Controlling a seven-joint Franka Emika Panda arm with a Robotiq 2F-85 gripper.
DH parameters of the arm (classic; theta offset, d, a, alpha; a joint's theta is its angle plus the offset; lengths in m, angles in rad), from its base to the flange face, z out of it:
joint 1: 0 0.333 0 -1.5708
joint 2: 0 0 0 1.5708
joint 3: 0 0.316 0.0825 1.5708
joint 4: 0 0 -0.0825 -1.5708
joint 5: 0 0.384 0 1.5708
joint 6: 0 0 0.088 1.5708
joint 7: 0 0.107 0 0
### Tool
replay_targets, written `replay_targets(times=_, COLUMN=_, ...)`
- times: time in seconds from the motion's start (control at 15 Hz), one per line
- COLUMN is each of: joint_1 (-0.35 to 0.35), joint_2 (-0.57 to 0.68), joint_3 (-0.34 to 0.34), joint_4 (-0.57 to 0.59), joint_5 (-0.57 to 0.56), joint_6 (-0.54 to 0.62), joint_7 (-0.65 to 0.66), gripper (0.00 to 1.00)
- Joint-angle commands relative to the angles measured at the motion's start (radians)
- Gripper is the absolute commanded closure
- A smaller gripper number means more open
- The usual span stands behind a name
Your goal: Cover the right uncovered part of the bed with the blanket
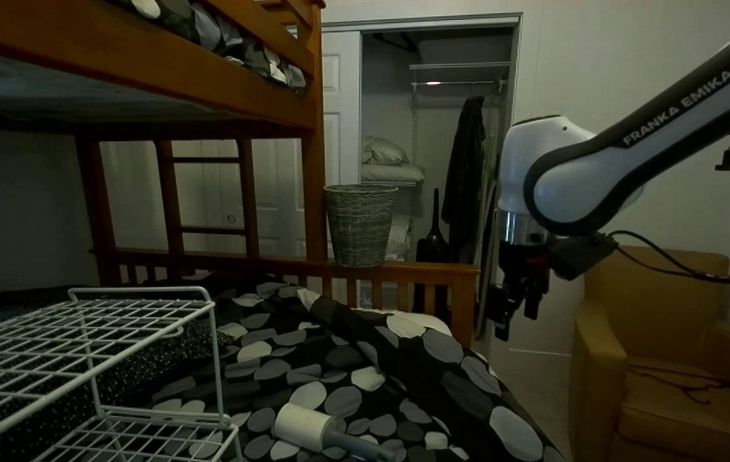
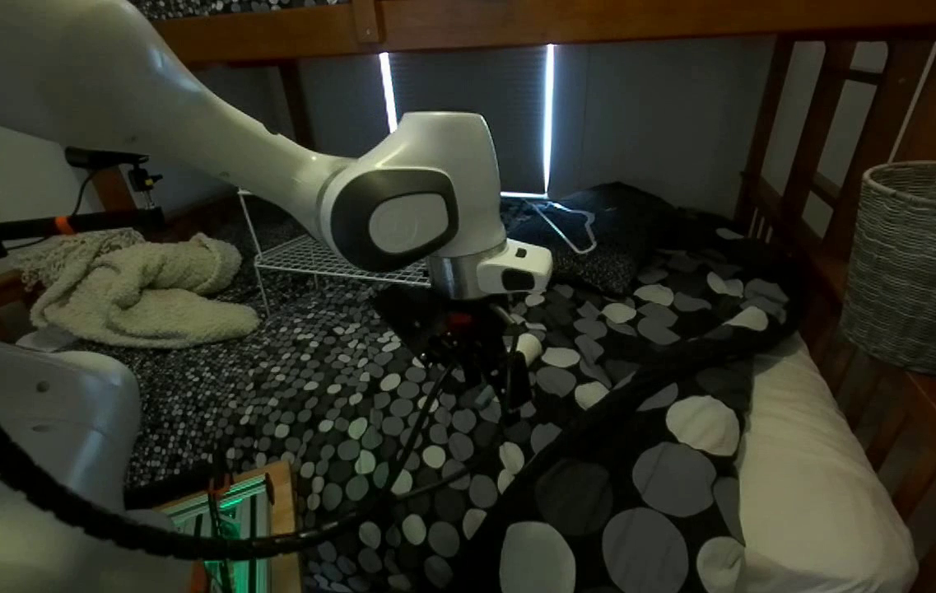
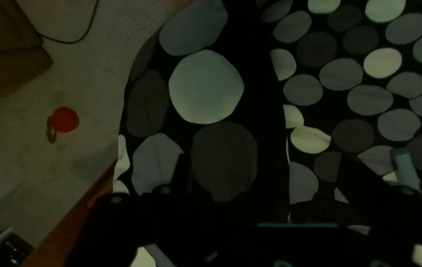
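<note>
The bed is the lower bunk, with a slatted wooden end rail [image 1: 403, 274]. The blanket [image 1: 345, 359], black with white and grey ovals, covers most of it and also shows in an exterior view [image 2: 657, 511]. It has a folded-back strip along one side. A strip of bare white sheet [image 2: 813, 469] shows between the blanket and the end rail. My gripper [image 1: 519, 321] is open and empty, pointing down, and appears above the blanket near the bed's side edge. In the wrist view my gripper's fingers [image 3: 264, 167] stand apart over the blanket's folded strip [image 3: 225, 159]; their bases are dark.
A lint roller [image 1: 304, 427] lies on the blanket. A white wire rack [image 1: 146, 314] stands on the bed. A wicker basket [image 1: 361, 224] sits on the end rail. A yellow armchair [image 1: 660, 321] stands beside the bed. The upper bunk [image 2: 599, 21] hangs overhead. A red object [image 3: 65, 119] lies on the floor.
</note>
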Motion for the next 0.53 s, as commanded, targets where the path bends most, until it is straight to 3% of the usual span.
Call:
replay_targets(times=0.0, joint_1=-0.022, joint_2=0.101, joint_3=0.064, joint_4=-0.063, joint_5=-0.038, joint_6=0.205, joint_7=0.180, gripper=0.00)
replay_targets(times=0.13, joint_1=-0.032, joint_2=0.166, joint_3=0.092, joint_4=-0.076, joint_5=-0.074, joint_6=0.292, joint_7=0.241, gripper=0.00)
replay_targets(times=0.2, joint_1=-0.008, joint_2=0.106, joint_3=0.061, joint_4=-0.063, joint_5=-0.037, joint_6=0.221, joint_7=0.177, gripper=0.00)
replay_targets(times=0.47, joint_1=-0.011, joint_2=0.170, joint_3=0.076, joint_4=-0.069, joint_5=-0.055, joint_6=0.279, joint_7=0.218, gripper=0.00)
